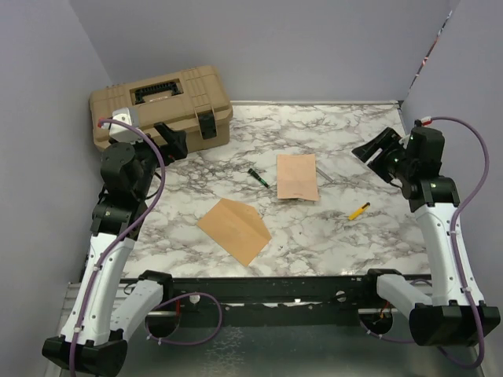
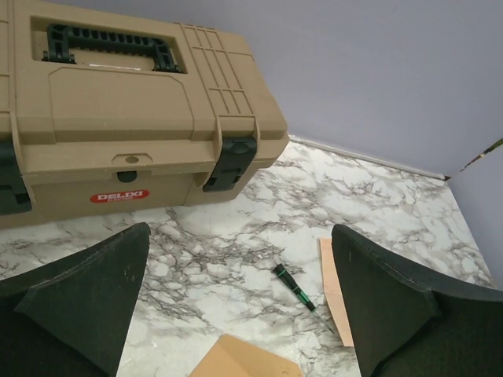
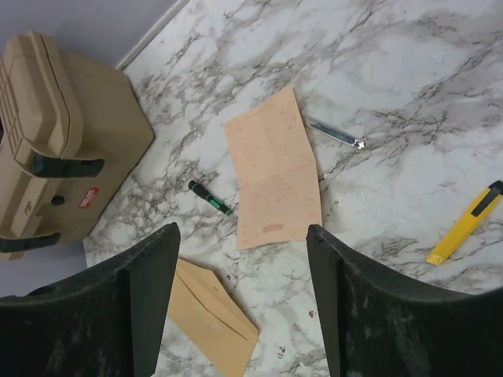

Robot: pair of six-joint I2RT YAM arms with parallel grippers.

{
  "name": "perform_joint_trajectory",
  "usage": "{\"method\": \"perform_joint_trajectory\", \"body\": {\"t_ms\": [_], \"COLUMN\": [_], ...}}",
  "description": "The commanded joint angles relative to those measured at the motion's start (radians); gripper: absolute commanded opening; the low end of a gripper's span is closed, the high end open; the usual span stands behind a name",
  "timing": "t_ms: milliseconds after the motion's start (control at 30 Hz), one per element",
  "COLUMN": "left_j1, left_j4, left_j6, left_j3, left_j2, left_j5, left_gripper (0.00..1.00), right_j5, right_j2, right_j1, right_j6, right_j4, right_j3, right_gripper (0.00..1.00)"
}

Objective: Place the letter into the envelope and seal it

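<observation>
From above we see the letter [image 1: 297, 177] flat at mid-table, and the envelope [image 1: 234, 229] apart from it, nearer the arms. The right wrist view clearly shows a silver tool [image 3: 334, 133] just beside the letter. The left gripper [image 1: 174, 140] and right gripper [image 1: 377, 148] gape wide, holding nothing.

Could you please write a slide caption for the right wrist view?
Right gripper, open, facing the letter on the marble table, with the envelope, toolbox and yellow cutter nearby.
</observation>
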Motion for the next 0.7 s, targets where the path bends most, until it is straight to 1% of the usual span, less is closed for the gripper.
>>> {"method": "perform_joint_trajectory", "body": {"t_ms": [0, 67, 167, 233, 333, 433, 567, 667], "left_j1": [-0.013, -0.021, -0.044, -0.055, -0.066, -0.073, -0.077, -0.078], "left_j4": [0.054, 0.064, 0.073, 0.086, 0.121, 0.166, 0.206, 0.221], "left_j6": [0.009, 0.010, 0.017, 0.006, -0.038, -0.098, -0.168, -0.201], "left_j3": [-0.013, -0.039, -0.096, -0.139, -0.203, -0.259, -0.317, -0.345], "left_j2": [-0.022, -0.014, -0.005, -0.005, -0.002, 0.004, 0.009, 0.010], "left_j5": [0.069, 0.081, 0.124, 0.140, 0.187, 0.246, 0.268, 0.275], "left_gripper": [0.99, 0.99, 0.99, 0.99, 0.99, 0.99, 0.99, 0.99], "right_j5": [-0.098, -0.124, -0.162, -0.192, -0.256, -0.360, -0.482, -0.533], "right_j2": [0.000, -0.005, -0.011, -0.013, -0.014, -0.015, -0.018, -0.015], "right_j1": [-0.005, -0.005, -0.005, -0.005, -0.005, -0.005, -0.005, -0.005], "right_j6": [0.037, 0.041, 0.056, 0.068, 0.099, 0.137, 0.197, 0.226], "right_j4": [-0.017, -0.012, -0.003, 0.006, 0.027, 0.090, 0.182, 0.240], "right_j3": [-0.047, -0.077, -0.133, -0.176, -0.249, -0.346, -0.487, -0.564], "right_gripper": [0.70, 0.73, 0.80, 0.82, 0.82, 0.82, 0.82, 0.81]}}
